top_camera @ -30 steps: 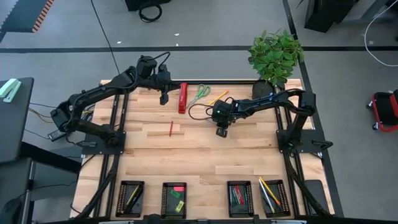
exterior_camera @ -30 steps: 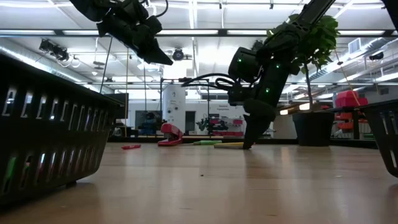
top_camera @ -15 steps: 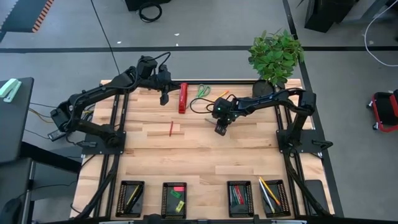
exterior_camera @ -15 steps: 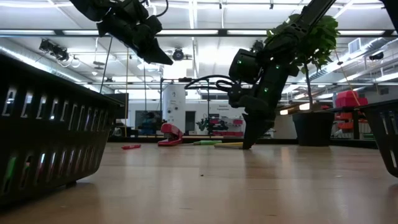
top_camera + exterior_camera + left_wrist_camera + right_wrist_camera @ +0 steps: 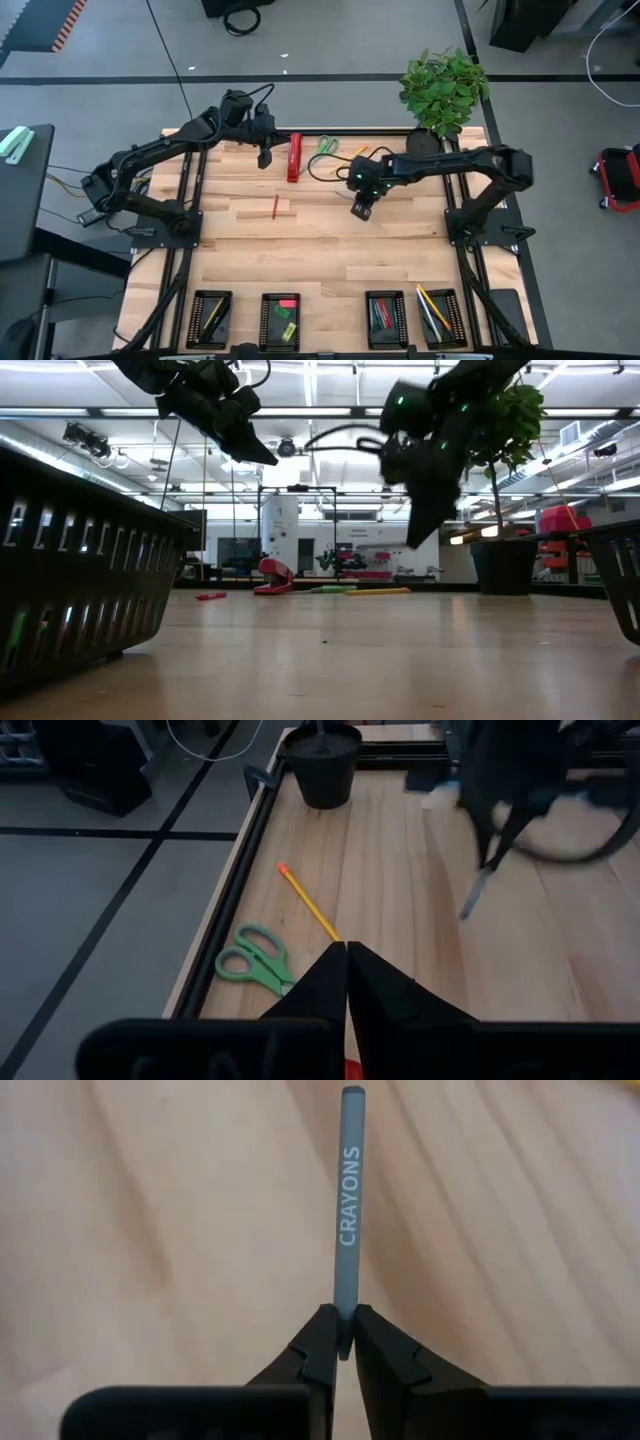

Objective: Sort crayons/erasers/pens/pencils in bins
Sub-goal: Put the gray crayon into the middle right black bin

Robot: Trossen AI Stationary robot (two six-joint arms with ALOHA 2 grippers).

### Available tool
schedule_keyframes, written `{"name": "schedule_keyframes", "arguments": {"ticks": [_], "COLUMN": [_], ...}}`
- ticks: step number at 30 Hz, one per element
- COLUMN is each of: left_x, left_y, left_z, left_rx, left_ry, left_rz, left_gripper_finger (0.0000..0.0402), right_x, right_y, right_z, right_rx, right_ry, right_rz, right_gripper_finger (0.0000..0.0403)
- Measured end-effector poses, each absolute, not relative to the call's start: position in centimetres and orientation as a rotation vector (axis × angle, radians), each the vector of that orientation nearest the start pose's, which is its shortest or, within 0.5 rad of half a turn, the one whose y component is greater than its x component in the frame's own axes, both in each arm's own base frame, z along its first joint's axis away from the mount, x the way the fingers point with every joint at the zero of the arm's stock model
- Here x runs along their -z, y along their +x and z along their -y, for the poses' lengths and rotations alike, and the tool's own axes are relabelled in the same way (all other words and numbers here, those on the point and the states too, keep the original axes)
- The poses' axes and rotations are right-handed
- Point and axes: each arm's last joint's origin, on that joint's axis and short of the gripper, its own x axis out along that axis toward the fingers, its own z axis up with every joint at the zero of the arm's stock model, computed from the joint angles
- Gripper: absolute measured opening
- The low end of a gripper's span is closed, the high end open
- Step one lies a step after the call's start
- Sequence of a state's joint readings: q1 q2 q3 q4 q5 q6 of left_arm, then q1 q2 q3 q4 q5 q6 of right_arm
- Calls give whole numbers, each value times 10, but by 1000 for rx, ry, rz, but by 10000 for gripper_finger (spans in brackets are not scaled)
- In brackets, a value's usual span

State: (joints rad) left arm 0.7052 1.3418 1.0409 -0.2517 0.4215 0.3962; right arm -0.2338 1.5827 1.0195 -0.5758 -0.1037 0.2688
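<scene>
We see the right hand [image 5: 340,1348] now lifted clear of the desk [image 5: 320,240], where it reached down a second ago. Its fingers pinch one end of a grey crayon [image 5: 347,1210] (lettering visible), which hangs over bare boards mid-desk. The left hand [image 5: 346,982], shut and empty, hovers near the far edge.

1. The table [image 5: 320,250] is pale jointed wood with visible grain and a smooth, faintly shiny finish.
2. The grey crayon [image 5: 347,1210] looks matt, like a paper wrap, with printed lettering.
3. The right gripper [image 5: 343,1342] fingers look like matt black plastic.
4. Beside the table's edge, the scissors [image 5: 252,960] have smooth green plastic handles.
5. The bins [image 5: 385,320] look like black ribbed plastic.
</scene>
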Motion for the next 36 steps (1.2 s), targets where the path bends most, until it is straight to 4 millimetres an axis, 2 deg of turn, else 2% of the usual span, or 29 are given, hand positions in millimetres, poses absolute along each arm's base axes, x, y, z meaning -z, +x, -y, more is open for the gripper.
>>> {"name": "schedule_keyframes", "arguments": {"ticks": [4,8,13,23,30,36], "left_x": [-296,-296,-297,-297,-294,-286], "left_y": [230,230,230,232,241,245], "left_z": [-180,-180,-181,-179,-164,-147], "left_rx": [-181,-183,-191,-211,-144,-74], "left_ry": [92,90,76,-5,2,-29], "left_rz": [-511,-508,-504,-489,-521,-605], "left_gripper_finger": [13,16,23,14,27,25], "right_x": [-226,-247,-261,-253,-239,-219], "right_y": [278,262,251,222,207,205], "right_z": [43,9,-39,-137,-188,-221], "right_rx": [272,210,173,186,223,214], "right_ry": [525,592,668,804,868,873], "right_rz": [-1100,-1101,-1086,-1185,-1131,-1079], "right_gripper_finger": [38,38,38,38,38,38]}}
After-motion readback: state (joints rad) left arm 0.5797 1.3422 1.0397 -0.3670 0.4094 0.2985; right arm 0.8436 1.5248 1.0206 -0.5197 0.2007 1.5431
